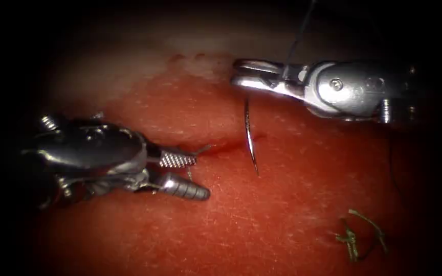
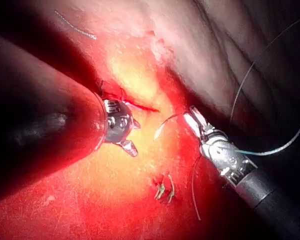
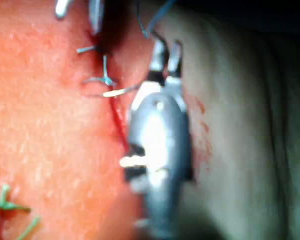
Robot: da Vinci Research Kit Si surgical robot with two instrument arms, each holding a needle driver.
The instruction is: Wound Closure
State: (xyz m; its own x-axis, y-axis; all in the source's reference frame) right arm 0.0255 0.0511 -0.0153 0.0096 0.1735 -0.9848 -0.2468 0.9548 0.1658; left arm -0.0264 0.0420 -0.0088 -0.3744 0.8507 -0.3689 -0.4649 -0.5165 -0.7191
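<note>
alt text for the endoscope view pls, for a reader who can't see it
The right tool holds the curved needle near one end, its tip hanging over the cut in the tissue. The left tool, left of the cut, is open and holds nothing.

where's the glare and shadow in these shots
Endoscope view: glare on the right arm's steel tool, shut on the thin curved needle near its thread end, tip apparently clear of the red tissue; edges dark. Left wrist view: hot spot beside the cut; the left arm's open, empty tool sits against its shadowed shaft.
</note>
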